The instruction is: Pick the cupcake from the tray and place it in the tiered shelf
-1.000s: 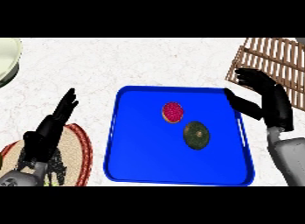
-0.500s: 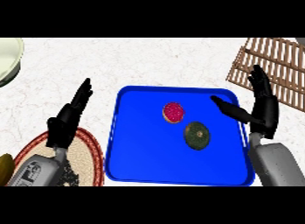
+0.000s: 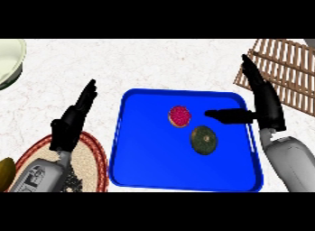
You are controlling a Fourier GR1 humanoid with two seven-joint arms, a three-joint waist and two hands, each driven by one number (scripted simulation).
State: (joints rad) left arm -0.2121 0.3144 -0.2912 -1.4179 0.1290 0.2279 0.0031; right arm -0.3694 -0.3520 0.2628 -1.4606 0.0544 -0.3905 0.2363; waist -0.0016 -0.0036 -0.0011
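A single view is given, taken from head height and aimed steeply down at the counter top [image 3: 153, 63]. The blue tray [image 3: 146, 153] is framed at the centre, fairly close. The forearms are brought in from the near edge, the left hand [image 3: 70, 124] at the left and the right hand [image 3: 266, 103] at the right, unmirrored. The slatted tiered shelf [image 3: 293, 72] is cut by the far right edge, a pale bowl [image 3: 0, 63] by the far left, a woven mat [image 3: 93, 155] by the near left.

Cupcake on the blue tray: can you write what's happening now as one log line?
cupcake: on blue tray, untouched | right robot hand: open, thumb toward cupcake | left robot hand: open, beside tray | shelf: top right
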